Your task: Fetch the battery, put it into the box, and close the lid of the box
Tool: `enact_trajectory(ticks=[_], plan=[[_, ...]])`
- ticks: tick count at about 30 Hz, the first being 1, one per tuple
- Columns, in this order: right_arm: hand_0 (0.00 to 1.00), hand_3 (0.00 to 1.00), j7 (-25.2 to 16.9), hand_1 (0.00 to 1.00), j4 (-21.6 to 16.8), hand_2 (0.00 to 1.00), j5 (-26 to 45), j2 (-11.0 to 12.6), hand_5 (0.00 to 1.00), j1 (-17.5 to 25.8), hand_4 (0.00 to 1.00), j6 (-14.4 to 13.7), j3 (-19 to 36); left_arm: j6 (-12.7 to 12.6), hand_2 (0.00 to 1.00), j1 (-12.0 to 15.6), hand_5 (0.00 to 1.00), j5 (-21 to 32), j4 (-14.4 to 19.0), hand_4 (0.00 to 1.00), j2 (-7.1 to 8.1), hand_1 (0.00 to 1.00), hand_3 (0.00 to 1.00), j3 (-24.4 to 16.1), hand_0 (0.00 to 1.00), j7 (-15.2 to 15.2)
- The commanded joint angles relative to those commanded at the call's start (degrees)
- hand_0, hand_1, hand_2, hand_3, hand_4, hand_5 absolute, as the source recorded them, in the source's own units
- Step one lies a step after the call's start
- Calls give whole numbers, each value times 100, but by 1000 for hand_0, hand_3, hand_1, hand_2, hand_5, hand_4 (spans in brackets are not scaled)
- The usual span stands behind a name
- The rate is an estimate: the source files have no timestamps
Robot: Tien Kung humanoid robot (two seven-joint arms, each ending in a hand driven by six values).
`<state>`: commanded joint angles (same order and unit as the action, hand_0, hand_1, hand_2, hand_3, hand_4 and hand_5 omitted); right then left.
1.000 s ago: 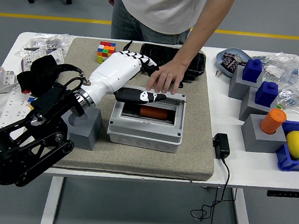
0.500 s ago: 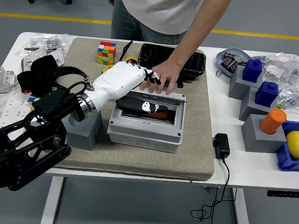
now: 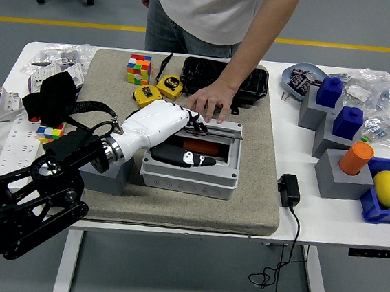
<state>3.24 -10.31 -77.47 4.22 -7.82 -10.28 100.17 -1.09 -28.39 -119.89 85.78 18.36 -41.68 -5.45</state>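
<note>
Surface: white table (image 3: pixel 292 217) w/ tan felt mat (image 3: pixel 196 205), grey floor.
Box: grey plastic box (image 3: pixel 189 174), orange cylindrical battery (image 3: pixel 202 147) inside.
Left hand: white robot hand (image 3: pixel 182 134) at box's 10 o'clock, fingers relaxed, gripping nothing.

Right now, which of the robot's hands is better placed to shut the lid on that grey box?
The left. The left robot hand is already at the grey box, over the orange battery inside. Only the tip of the right hand shows, at the bottom-right corner. A person's hand rests at the box's far edge.

The robot's left arm (image 3: pixel 17 201) is a black open frame with a silver wrist ring, ending in a glossy white hand (image 3: pixel 159 123) with black fingers (image 3: pixel 192 159); the person (image 3: pixel 215 10) wears a white T-shirt and jeans.
</note>
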Motion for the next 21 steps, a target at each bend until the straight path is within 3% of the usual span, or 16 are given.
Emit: enact_trajectory(ticks=[9,13,17,18,21], plan=[[809,934,-15,511,0,575,-2,-18,998,4,998,5,0,-14,651,69,998,13,4,998,67,628,644,131,449,10],[809,934,-6,512,0,575,-11,-15,998,14,998,4,0,-157,643,106,998,-66,38,998,26,627,638,-83,467,77],[809,934,4,512,0,575,-30,-19,998,21,998,6,11,-381,643,233,998,-64,64,998,-105,627,638,-586,467,269],[809,934,2,511,0,575,-31,-22,998,20,998,8,11,-461,640,300,998,43,61,998,-167,643,639,-762,568,357],[809,934,0,511,0,575,-28,-37,998,17,998,12,4,-756,640,565,998,579,50,998,-440,643,639,-1408,568,716]])
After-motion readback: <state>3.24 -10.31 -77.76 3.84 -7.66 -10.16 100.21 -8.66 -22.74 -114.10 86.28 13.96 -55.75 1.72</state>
